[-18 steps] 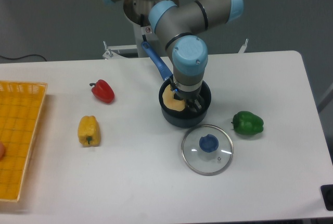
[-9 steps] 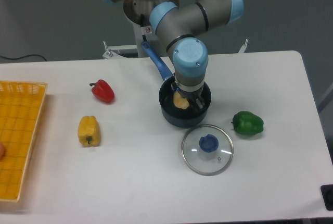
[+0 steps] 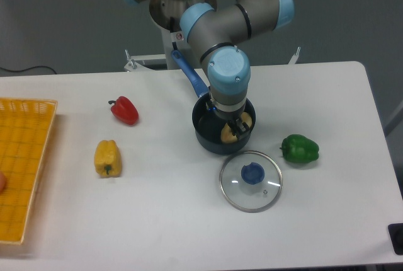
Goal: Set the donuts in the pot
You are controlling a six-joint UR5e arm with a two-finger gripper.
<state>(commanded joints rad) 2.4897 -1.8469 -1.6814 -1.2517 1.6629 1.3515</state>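
Note:
The dark navy pot with its bright blue handle stands at the table's centre. My gripper reaches down into the pot from above. The pale yellow-tan donut is inside the pot, low against the front right wall. My dark fingers cross in front of the donut and appear closed on its ring. The wrist hides the back of the pot and part of the donut.
A glass lid with a blue knob lies just in front of the pot. A green pepper is to the right, a red pepper and a yellow pepper to the left. A yellow basket sits at the left edge.
The donut has swung from the pot's left rim to its front right side and sits lower. The gripper body has barely shifted.

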